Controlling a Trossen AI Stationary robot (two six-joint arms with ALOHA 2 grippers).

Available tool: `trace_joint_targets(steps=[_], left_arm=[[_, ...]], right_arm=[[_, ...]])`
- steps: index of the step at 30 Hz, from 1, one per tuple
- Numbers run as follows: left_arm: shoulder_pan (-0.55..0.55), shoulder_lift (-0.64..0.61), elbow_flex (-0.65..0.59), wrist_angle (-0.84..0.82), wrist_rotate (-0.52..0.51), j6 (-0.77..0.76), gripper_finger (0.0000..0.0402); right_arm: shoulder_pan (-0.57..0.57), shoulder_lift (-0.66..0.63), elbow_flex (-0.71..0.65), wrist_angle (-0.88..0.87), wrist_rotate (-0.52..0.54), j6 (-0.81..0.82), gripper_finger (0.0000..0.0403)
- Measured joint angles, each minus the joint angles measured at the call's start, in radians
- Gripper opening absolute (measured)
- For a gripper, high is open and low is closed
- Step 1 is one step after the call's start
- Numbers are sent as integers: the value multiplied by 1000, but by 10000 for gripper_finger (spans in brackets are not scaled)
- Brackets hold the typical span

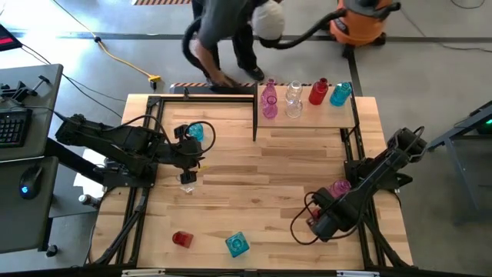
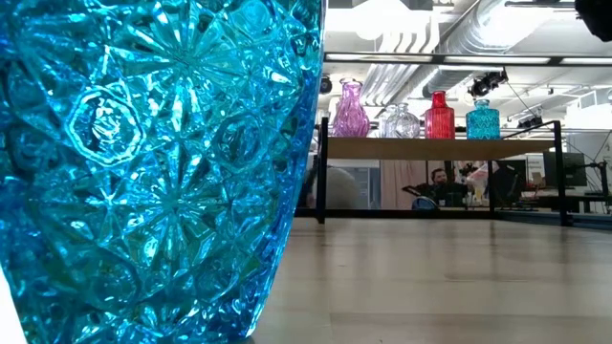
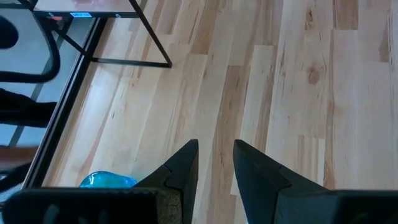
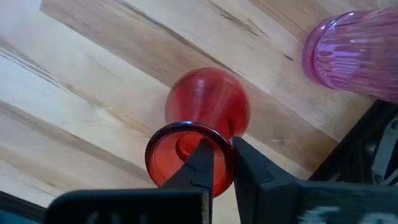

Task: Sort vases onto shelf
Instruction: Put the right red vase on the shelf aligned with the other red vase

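On the shelf [image 1: 323, 117] at the table's far right stand a pink vase [image 1: 268, 100], a clear one [image 1: 293, 100], a red one [image 1: 318, 92] and a teal one [image 1: 340, 94]. My right gripper [image 4: 222, 155] points down at the near right, shut on another red vase [image 4: 208, 106], with a pink vase [image 4: 348, 53] close beside it. At the left, my left gripper [image 3: 216, 149] hangs open over bare wood, a teal vase [image 1: 196, 132] next to it. A red vase [image 1: 182, 238] and a teal vase [image 1: 237, 245] stand near the front edge. My right gripper pinches the red vase's rim [image 4: 227, 163]. One finger [image 4: 200, 163] is inside the mouth and the other [image 4: 255, 171] is outside the wall. The fingers come from above, pointing down. The vase has its mouth up, round belly below; its foot is hidden.
A person [image 1: 231, 38] bends over the table's far edge, one hand near the shelf's left post. An orange vacuum [image 1: 357, 19] stands on the floor behind. The teal vase [image 2: 143, 162] near the front edge fills the left of the low view. Bare wood lies mid-table.
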Motion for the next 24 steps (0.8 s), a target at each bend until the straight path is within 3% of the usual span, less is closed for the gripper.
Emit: trace_joint_targets(steps=[10,24], left_arm=[[0,0,0,0,0,2,90],[0,0,0,0,-1,17,90]], right_arm=[[-52,-21,-8,-29,-28,-71,0],[-71,-195,-7,-37,112,-71,0]])
